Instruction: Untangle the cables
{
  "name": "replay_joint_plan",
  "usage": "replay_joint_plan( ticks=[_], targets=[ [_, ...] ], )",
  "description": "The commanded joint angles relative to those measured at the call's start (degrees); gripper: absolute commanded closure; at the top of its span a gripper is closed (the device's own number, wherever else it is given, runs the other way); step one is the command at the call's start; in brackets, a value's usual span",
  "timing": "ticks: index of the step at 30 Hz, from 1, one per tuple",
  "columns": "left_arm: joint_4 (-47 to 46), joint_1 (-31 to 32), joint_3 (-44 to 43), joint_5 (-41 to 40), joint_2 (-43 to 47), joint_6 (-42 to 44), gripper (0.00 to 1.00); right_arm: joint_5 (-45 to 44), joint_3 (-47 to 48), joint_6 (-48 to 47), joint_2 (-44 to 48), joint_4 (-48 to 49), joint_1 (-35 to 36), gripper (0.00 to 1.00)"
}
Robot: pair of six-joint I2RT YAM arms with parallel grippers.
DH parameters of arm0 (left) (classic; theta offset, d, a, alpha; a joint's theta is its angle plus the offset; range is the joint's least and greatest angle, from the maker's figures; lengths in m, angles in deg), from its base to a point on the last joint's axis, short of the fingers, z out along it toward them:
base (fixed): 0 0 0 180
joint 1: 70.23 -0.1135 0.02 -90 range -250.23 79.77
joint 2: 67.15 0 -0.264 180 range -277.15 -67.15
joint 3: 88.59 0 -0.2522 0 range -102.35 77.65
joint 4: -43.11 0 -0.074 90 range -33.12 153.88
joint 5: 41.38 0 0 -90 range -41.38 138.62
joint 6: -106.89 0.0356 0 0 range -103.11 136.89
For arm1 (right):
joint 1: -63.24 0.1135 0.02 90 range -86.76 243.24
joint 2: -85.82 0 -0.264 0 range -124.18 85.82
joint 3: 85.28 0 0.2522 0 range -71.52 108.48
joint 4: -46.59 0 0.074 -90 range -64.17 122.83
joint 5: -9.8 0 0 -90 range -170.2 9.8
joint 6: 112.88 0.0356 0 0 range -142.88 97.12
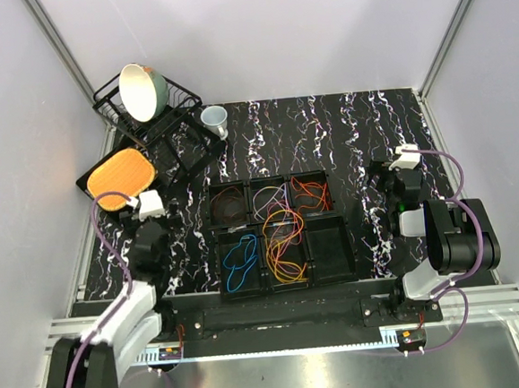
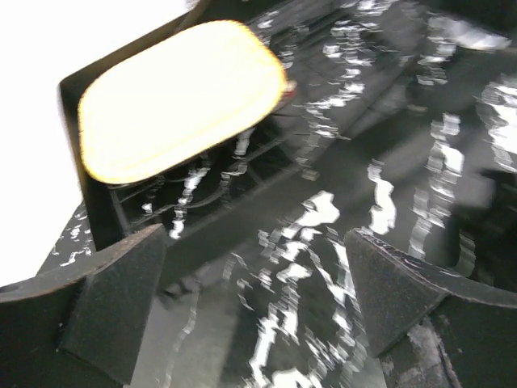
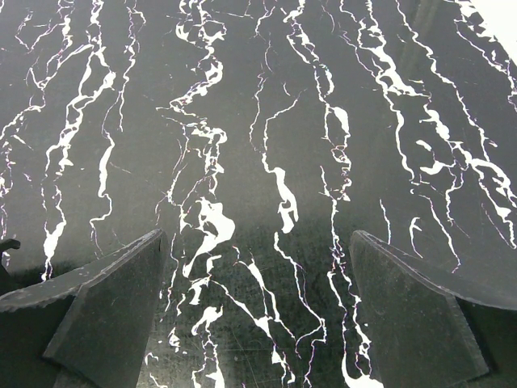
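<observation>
The cables lie in a black six-compartment tray at the table's middle. A blue cable is in the front left compartment. An orange and yellow tangle with purple and red strands fills the front middle one. Brown, white and purple and orange-red cables lie in the back row. The front right compartment holds nothing. My left gripper is open and empty left of the tray, over bare mat. My right gripper is open and empty right of the tray, over bare mat.
A black dish rack with a green bowl stands at the back left. A white cup stands beside it. An orange pad on a black tray lies near my left gripper and shows in the left wrist view.
</observation>
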Motion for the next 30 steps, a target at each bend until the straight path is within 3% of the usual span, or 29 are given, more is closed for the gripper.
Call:
replay_joint_plan(
  ticks=[1, 5, 16, 30],
  targets=[
    [-16.89, -3.78, -1.30, 8.99, -8.67, 1.12, 0.01, 0.13, 0.54, -0.61, 0.24, 3.66, -0.12, 0.00],
    [-24.01, -4.84, -2.35, 12.15, -17.90, -0.46, 0.01, -0.04, 0.45, -0.52, 0.24, 3.58, -0.12, 0.00],
    [-37.46, -9.41, -4.29, 21.91, -32.85, -0.29, 0.01, -0.04, 0.37, -0.43, 0.24, 3.75, -0.12, 0.00],
    [-35.80, -10.20, -5.61, 20.42, -33.21, -1.34, 0.01, 0.22, 0.63, -0.43, 0.15, 3.49, -0.12, 0.00]
  ],
)
